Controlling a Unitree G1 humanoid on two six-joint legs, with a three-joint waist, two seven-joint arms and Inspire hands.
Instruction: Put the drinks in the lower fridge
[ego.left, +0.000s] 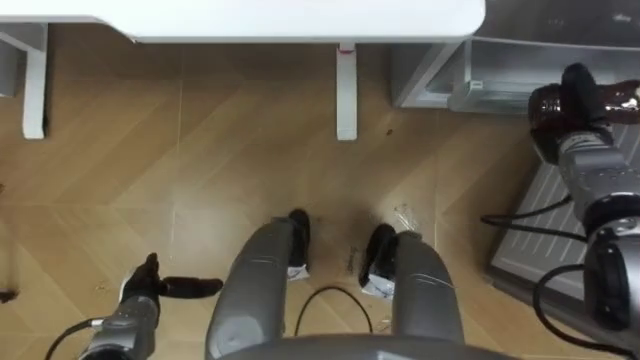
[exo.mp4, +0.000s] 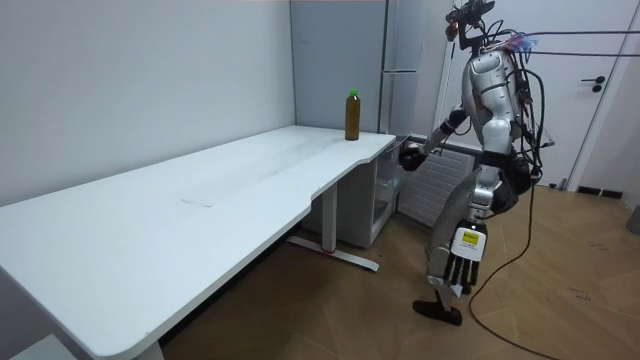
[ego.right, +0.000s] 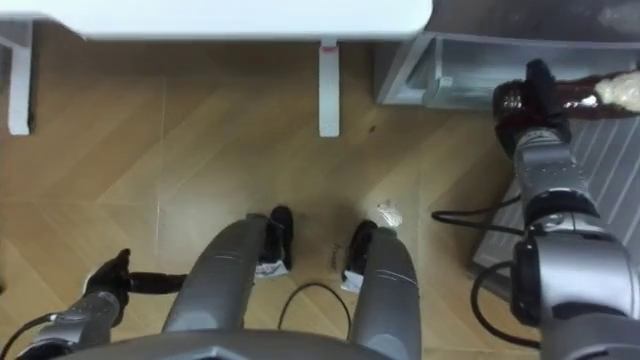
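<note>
I stand at the table's end, facing the fridge. My right hand (ego.left: 562, 108) (ego.right: 530, 100) is stretched out forward and shut on a dark drink bottle (ego.left: 612, 98) (ego.right: 588, 93), which lies sideways in front of the open lower fridge compartment (ego.left: 470, 75) (ego.right: 450, 70). In the room view this hand (exo.mp4: 408, 155) sits at the compartment's mouth. A second bottle (exo.mp4: 352, 115) with brown liquid and a green cap stands upright on the white table (exo.mp4: 200, 200) at its far corner. My left hand (ego.left: 140, 290) (exo.mp4: 462, 268) hangs at my side with straight fingers, holding nothing.
The white table's edge (ego.left: 300, 20) runs across the top, and its legs (ego.left: 346, 95) stand on the wooden floor. A grey ribbed panel (ego.left: 560, 215) lies low at my right, below the fridge. A tall grey fridge body (exo.mp4: 400, 60) rises behind the table.
</note>
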